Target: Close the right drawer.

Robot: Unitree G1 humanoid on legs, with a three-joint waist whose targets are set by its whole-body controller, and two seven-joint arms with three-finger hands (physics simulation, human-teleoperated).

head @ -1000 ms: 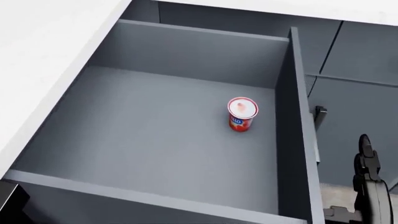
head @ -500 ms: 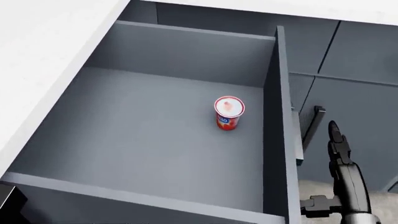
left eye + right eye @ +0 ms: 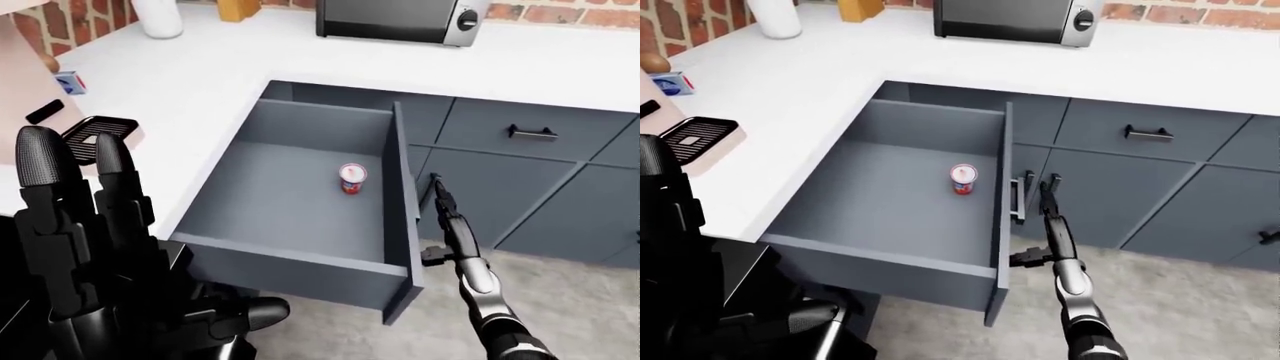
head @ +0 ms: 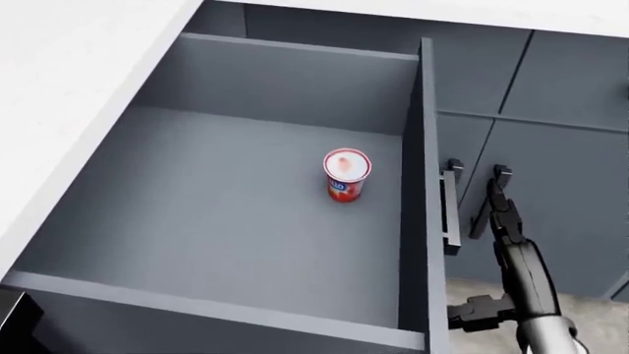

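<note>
The right drawer (image 4: 275, 81) stands open, a grey box sliding out from under the white counter (image 4: 68, 88) on the view's left. Its front panel (image 4: 425, 184) carries a bar handle (image 4: 452, 210) facing right. A red cup with a white lid (image 4: 344, 175) stands upright inside. My right hand (image 4: 506, 236) is open, fingers straight, just right of the handle; I cannot tell whether it touches it. My left hand (image 3: 90, 225) is raised and open at the left-eye view's lower left, away from the drawer.
Grey cabinet fronts (image 3: 520, 187) with a bar handle (image 3: 532, 133) lie right of the drawer. A microwave (image 3: 395, 19) and a white jar (image 3: 160, 15) stand on the counter at the top. A black grill (image 3: 100, 129) sits on the left counter.
The drawer front and the cup have slid left, further under the counter. My right hand has moved left and up with it, close to the handle.
</note>
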